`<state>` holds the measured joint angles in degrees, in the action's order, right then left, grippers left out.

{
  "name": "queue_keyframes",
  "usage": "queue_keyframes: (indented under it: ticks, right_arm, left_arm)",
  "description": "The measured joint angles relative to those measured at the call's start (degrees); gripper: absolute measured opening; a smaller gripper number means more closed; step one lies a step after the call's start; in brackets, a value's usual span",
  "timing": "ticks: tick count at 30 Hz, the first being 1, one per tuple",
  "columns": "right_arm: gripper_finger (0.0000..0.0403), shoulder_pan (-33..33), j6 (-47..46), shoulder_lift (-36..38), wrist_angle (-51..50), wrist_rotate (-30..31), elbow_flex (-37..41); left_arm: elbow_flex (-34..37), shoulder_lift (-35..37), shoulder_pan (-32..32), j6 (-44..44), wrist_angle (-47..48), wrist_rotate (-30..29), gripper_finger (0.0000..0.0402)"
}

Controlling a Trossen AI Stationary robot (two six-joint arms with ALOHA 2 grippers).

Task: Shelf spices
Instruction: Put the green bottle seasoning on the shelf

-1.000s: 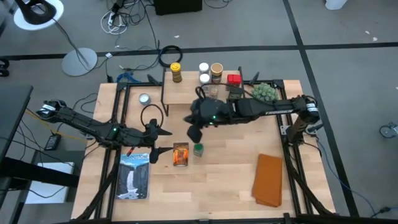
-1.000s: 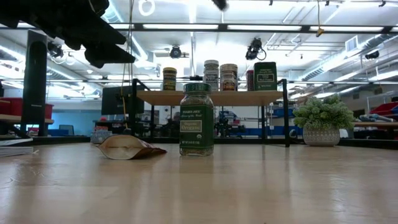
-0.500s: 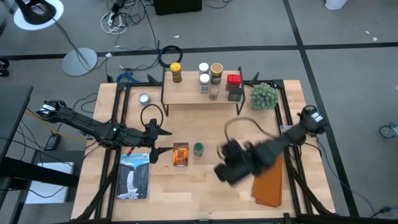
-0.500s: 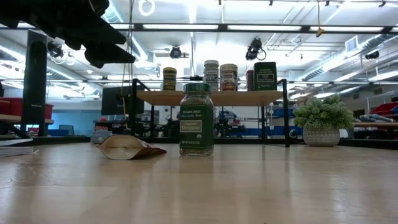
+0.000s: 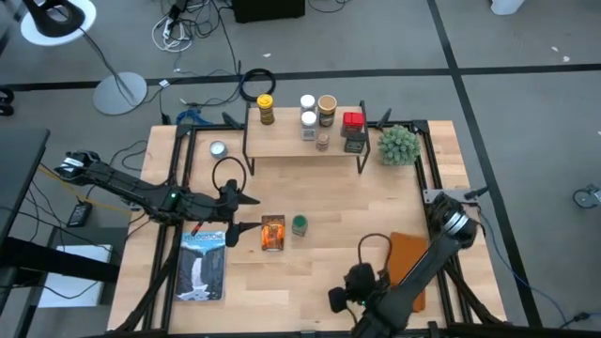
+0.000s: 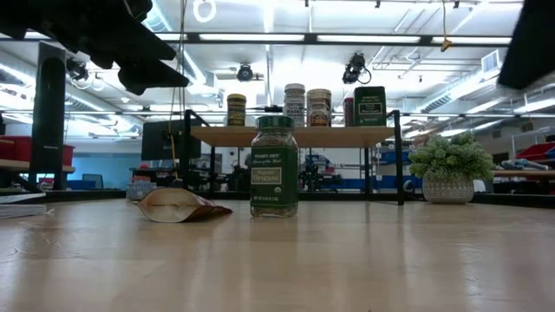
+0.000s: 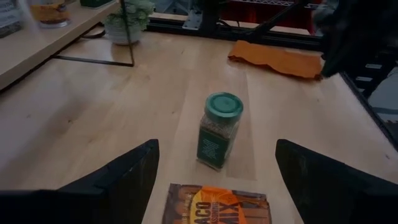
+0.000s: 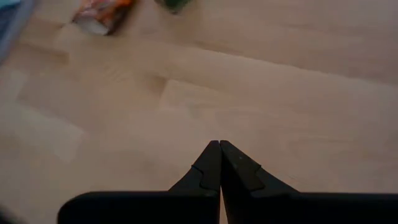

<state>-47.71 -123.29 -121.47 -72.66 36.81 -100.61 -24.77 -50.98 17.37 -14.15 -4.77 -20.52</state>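
Two spices left on bench: green-lidded jar point(image 7: 219, 130), rigid, likely smooth, take by body; orange packet point(image 5: 272, 233), limp, pinch edge. Left gripper point(image 5: 246, 212) open alongside; right gripper point(image 8: 219, 167) closed.

Left gripper point(image 5: 246, 212) fingers apart; right gripper point(image 8: 219, 163) fingers together.

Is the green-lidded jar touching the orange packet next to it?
Apart. The high view shows bare table between the jar and the packet.
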Motion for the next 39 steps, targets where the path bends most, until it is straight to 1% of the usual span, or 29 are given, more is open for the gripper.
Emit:
queue_keyframes:
  ticks: [2,5,7,9,16,23,26,29,35,37,39]
  right_arm:
    - [0.0,0.16,-2.94,-2.94,0.51,0.32,-0.01]
    - [0.0,1.8,-2.82,-6.14,3.55,-2.34,0.01]
    - [0.0001,2.87,-2.58,-7.29,4.56,-2.56,0.01]
    - [0.0004,3.78,-0.74,-7.86,6.83,-1.15,0.01]
    - [0.0018,5.83,6.01,-7.85,10.5,8.16,-0.01]
    - [0.0025,8.18,13.74,-7.85,12.74,8.37,-0.01]
    - [0.0026,9.65,15.97,-7.85,14.03,7.35,-0.01]
    - [0.0035,11.0,20.06,-7.85,16.87,7.03,-0.01]
    - [0.0071,14.39,36.04,-7.85,28.17,6.96,-0.01]
    - [0.0082,15.57,41.14,-7.85,30.37,7.13,-0.01]
    - [0.0091,16.68,44.1,-7.85,30.96,7.89,-0.01]
  left_arm:
    - [0.0,0.0,0.0,-0.02,0.02,0.82,0.0328]
    - [0.0,0.0,0.0,-0.02,0.03,1.97,0.0328]
    - [0.0,0.0,0.01,-0.02,0.19,2.19,0.0328]
    - [0.0,0.0,0.0,-0.04,0.17,2.25,0.0328]
    - [0.0,0.0,0.0,-1.51,0.22,2.64,0.0328]
    - [0.0,0.0,0.0,-1.94,-0.03,3.19,0.0328]
    - [0.0,0.0,0.0,-2.71,-0.01,3.19,0.0328]
    - [0.0,0.0,0.0,-2.71,0.18,3.17,0.0328]
    - [0.0,0.0,0.0,-2.69,0.17,3.15,0.0328]
    - [0.0,0.0,0.0,-2.69,-0.03,3.13,0.0328]
    - [0.0,0.0,0.0,-2.67,-0.05,3.11,0.0328]
